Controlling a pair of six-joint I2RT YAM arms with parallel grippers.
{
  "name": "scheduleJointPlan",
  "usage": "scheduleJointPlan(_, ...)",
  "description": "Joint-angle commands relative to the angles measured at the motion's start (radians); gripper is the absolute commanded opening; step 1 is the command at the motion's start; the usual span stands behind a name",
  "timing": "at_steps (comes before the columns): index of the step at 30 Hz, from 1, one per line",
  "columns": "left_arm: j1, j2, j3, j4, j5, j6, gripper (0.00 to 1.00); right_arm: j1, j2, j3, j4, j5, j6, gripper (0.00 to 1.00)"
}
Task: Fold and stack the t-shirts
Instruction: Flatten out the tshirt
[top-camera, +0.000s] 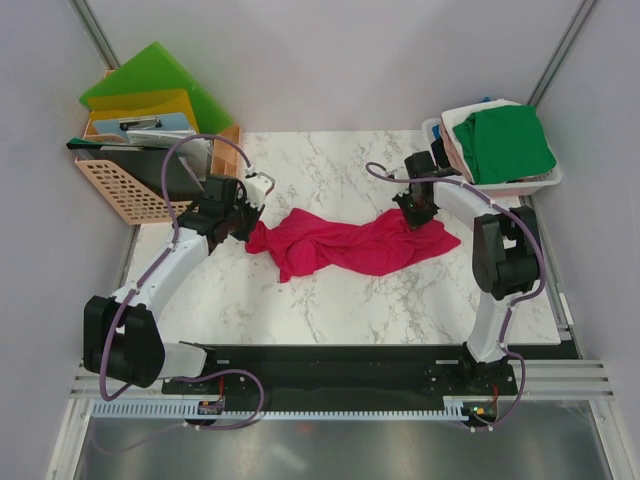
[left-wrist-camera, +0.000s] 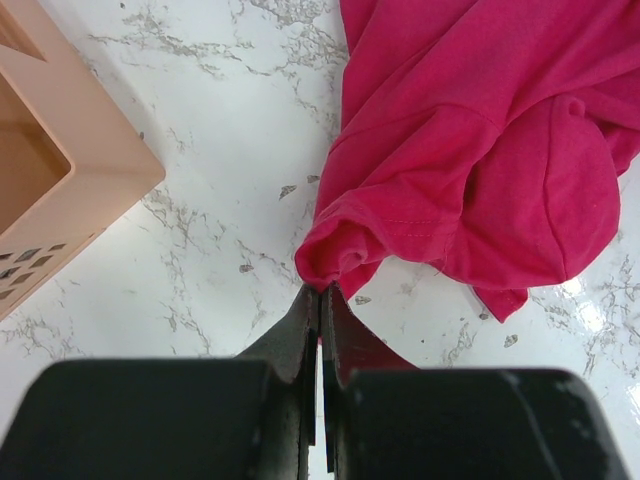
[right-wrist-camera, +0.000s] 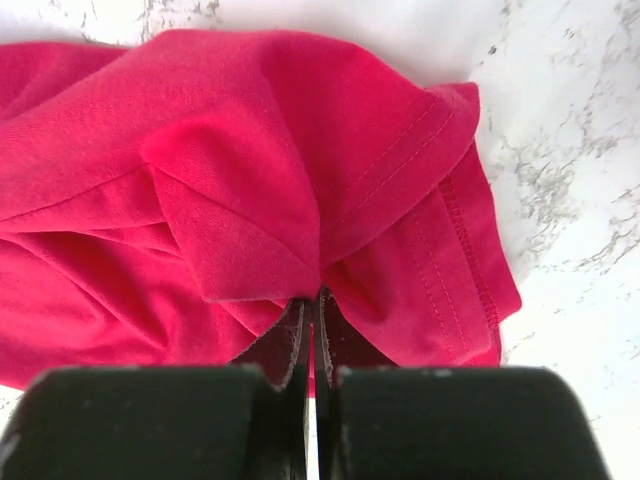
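Crimson t-shirt (top-camera: 350, 245) lies bunched in a long strip across the middle of the marble table (top-camera: 330, 310). Left gripper (left-wrist-camera: 320, 295) has its jaws pressed together, pinching the shirt's left hem. Right gripper (right-wrist-camera: 310, 300) has its jaws together too, clamped on a fold at the shirt's right end. Green t-shirt (top-camera: 505, 140) tops a pile in the white bin (top-camera: 545, 180) at far right. Peach basket (top-camera: 130, 190) sits far left, close to the crimson shirt.

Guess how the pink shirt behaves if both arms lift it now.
Likely floppy: the shirt lies crumpled, so its middle should sag between the left pincer and right pincer. Probably light: thin cloth bunches at both grips.
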Motion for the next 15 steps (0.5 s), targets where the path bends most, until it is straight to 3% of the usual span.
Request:
scheduleJointPlan(1, -0.003, -0.002, 0.009, 0.038, -0.013, 0.031, 0.02, -0.001, -0.014, -0.016, 0.045, -0.004, 0.010, 0.00)
scheduleJointPlan(8, -0.009, 0.007, 0.006, 0.039, -0.008, 0.025, 0.02, -0.003, -0.217, -0.006, 0.008, -0.021, 0.022, 0.00)
scheduleJointPlan(15, -0.013, -0.153, 0.034, 0.082, -0.030, 0.078, 0.02, -0.001, -0.532, 0.144, -0.119, -0.103, 0.071, 0.00)
